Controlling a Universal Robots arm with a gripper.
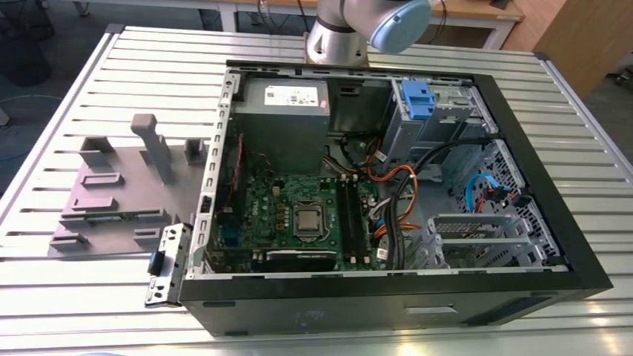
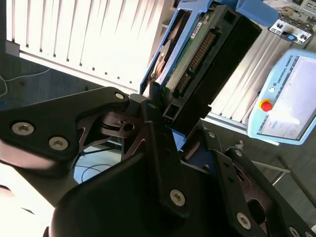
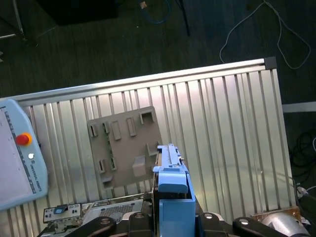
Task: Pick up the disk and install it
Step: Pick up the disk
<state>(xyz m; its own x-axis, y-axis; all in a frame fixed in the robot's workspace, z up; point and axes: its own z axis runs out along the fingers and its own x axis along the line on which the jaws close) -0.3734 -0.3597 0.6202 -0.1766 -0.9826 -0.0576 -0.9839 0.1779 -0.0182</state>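
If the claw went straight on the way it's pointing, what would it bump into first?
The claw, holding the disk, would probably reach the gray fixture plate on the ribbed table; depth is unclear.

The open computer case [image 1: 376, 305] lies on the bench [image 1: 89, 311], with the holder plate [image 1: 114, 200] beside it at the exterior view's left. Inside it, the motherboard [image 1: 296, 215] lies before the power supply [image 1: 284, 104]. The disk [image 2: 197, 54] sits clamped in the claw [image 2: 173, 116].

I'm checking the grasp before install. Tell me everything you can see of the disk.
The disk is a flat drive in a blue plastic carrier frame, its green circuit board and a connector row showing. The claw is shut on one end, holding it edge-on in the air above the ribbed metal table.
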